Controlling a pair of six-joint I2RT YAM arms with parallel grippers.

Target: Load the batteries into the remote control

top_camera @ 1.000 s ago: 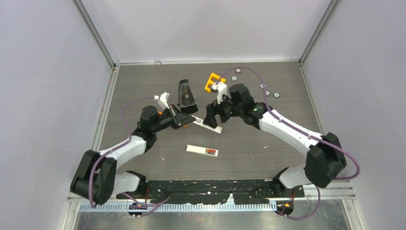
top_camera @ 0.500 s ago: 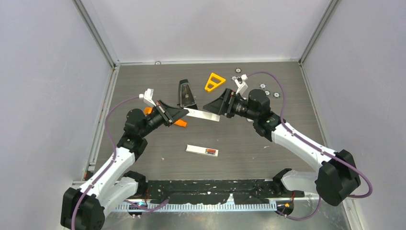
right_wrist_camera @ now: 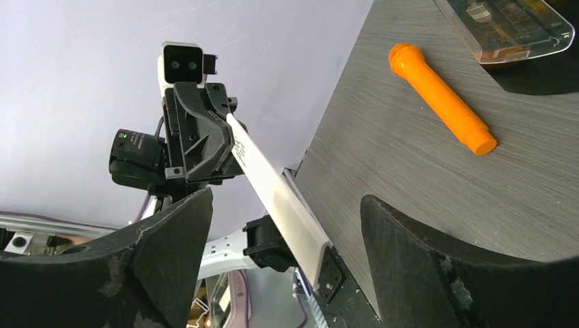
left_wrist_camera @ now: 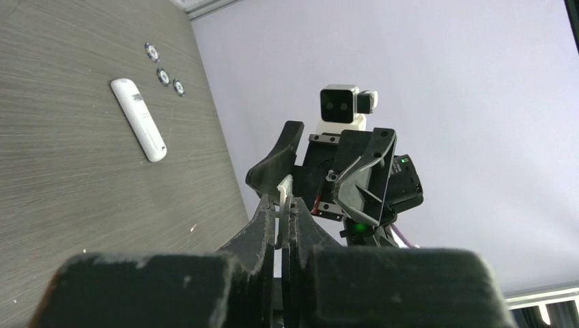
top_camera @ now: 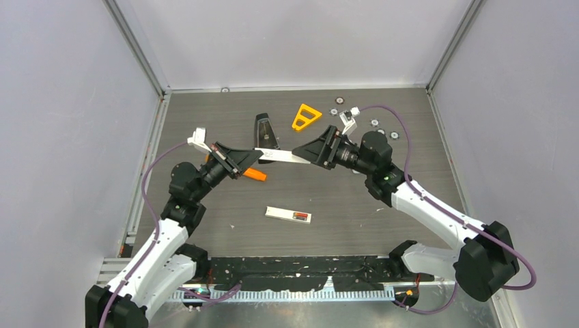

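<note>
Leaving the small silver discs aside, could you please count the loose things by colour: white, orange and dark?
White things: 3, the held one and two lying ones
Orange things: 1, the orange cylinder
Dark case: 1
Total: 5

Soft, even light came from above. The desk (top_camera: pixel 355 205) looked grey, with only faint shadows under the arms. The top view was sharp. In the wrist views, the left claw (left_wrist_camera: pixel 283 205) and the right claw (right_wrist_camera: pixel 285 198), near 6 o'clock, looked dark and a bit blurry.
</note>
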